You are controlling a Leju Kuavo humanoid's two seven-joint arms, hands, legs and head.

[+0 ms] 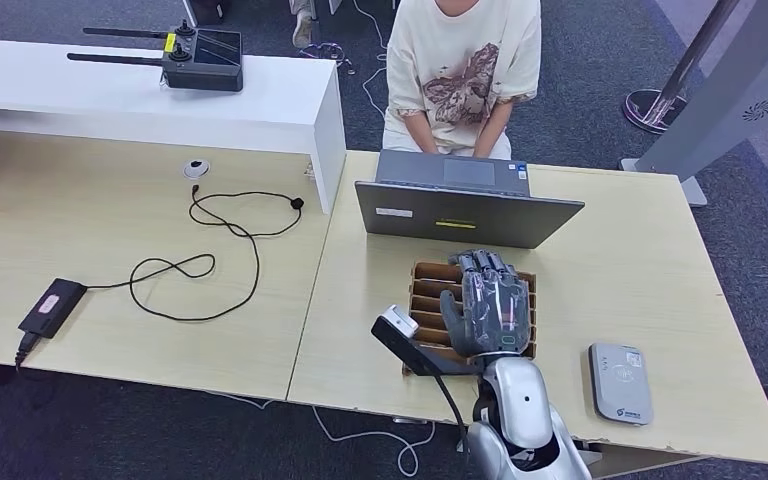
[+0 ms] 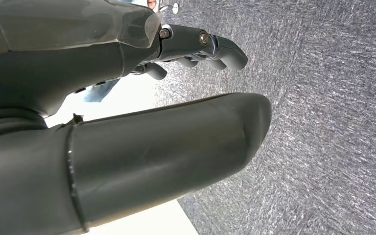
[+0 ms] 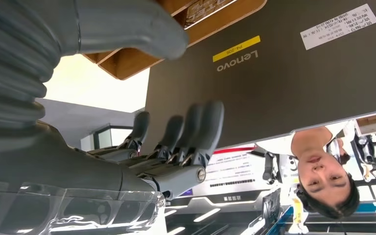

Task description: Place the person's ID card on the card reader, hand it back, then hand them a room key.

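My right hand (image 1: 488, 305) hovers flat above a wooden slotted box (image 1: 424, 283) in the middle of the desk, fingers stretched out and apart, holding nothing. In the right wrist view the right hand's fingers (image 3: 196, 129) point toward the grey laptop lid (image 3: 284, 73), with the thumb beside the wooden box (image 3: 127, 63). A pale grey card reader (image 1: 620, 382) lies on the desk to the right of that hand. The person (image 1: 460, 70) sits behind the laptop (image 1: 465, 210). My left hand (image 2: 127, 142) hangs over grey carpet, fingers loose and holding nothing.
A black box (image 1: 50, 306) with a looping cable (image 1: 200, 265) lies on the left desk. A black remote with antennas (image 1: 200, 58) sits on the white counter (image 1: 280, 110). A grey stand (image 1: 730, 110) rises at the far right. The desk's front edge (image 1: 660, 445) runs just below the reader.
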